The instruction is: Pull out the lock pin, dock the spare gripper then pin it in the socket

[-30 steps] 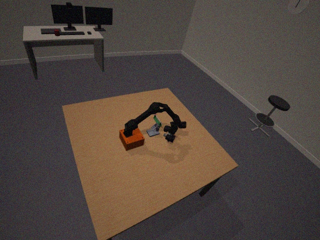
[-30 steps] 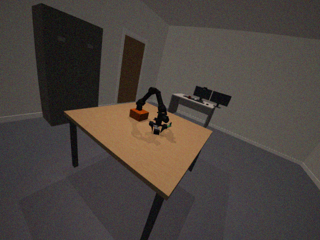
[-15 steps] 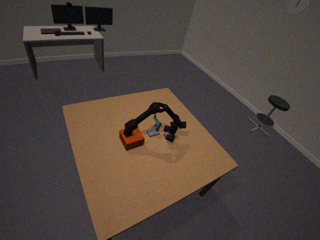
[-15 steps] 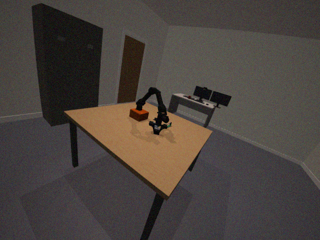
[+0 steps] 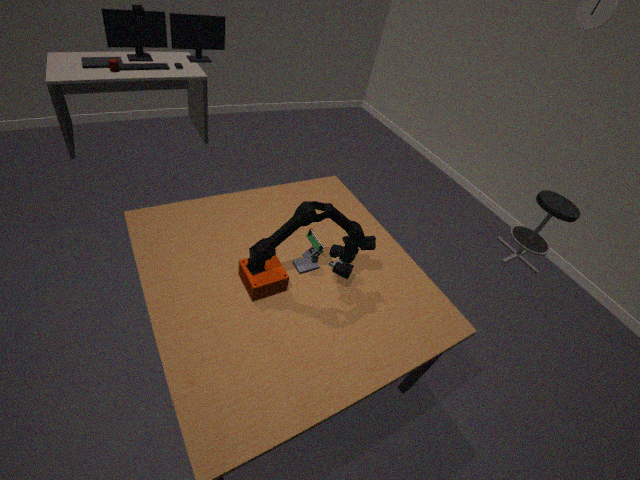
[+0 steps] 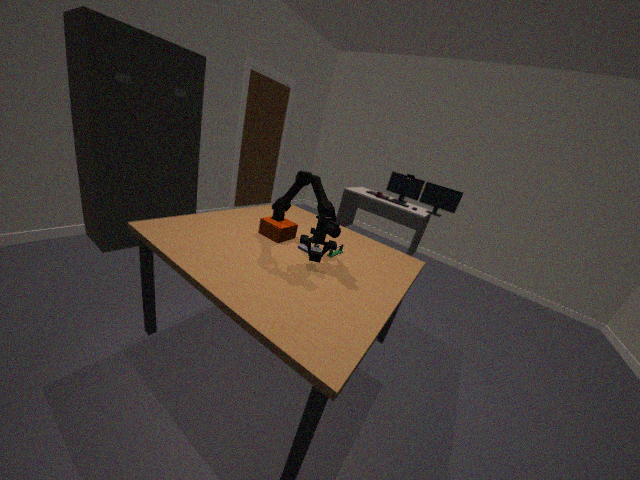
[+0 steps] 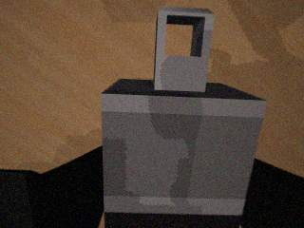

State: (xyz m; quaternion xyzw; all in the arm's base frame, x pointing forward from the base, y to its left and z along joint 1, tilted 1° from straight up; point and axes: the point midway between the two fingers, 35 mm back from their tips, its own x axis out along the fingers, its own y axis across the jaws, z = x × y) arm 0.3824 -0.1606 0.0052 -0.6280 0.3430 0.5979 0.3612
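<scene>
Gripper clenched on the spare gripper, a grey block with a hollow square spigot at its far end, low over the wooden table. Dark fingers press its two sides in the wrist view. The grey mount sits just beside it, between it and the orange arm base, with a green piece tilted above.
</scene>
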